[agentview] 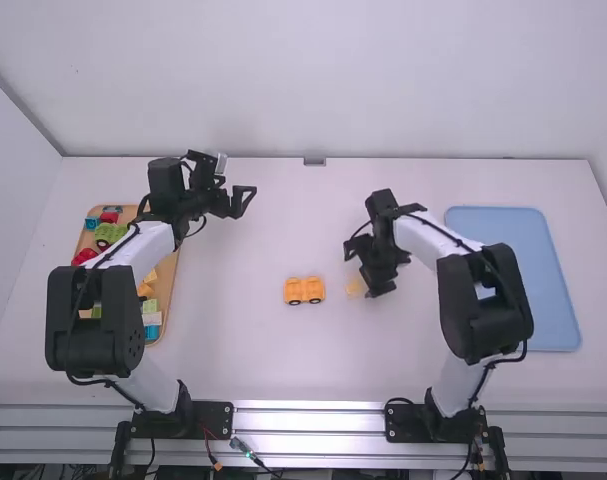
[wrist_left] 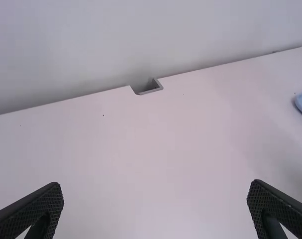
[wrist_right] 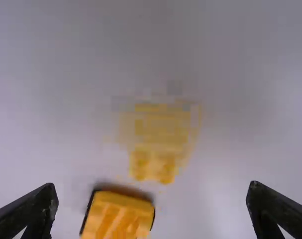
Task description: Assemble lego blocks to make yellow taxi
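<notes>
The right claw (agentview: 361, 270), fingers apart, is over a small pale-yellow plastic block (agentview: 355, 287) near the orange-yellow, dark-wheeled block car (agentview: 304, 290) on the white table (agentview: 253, 355); the left claw (agentview: 245, 201) gapes too.

The arms have white links, black joints and thin black cables.

The yellow car (agentview: 304, 289) stands on dark wheels on the desk (agentview: 263, 355), a paler, blurry block (wrist_right: 158, 137) near it.

A hand could pass between left arm (agentview: 95, 315) and yellow car (agentview: 304, 290); right arm (agentview: 483, 295) blocks beyond.
</notes>
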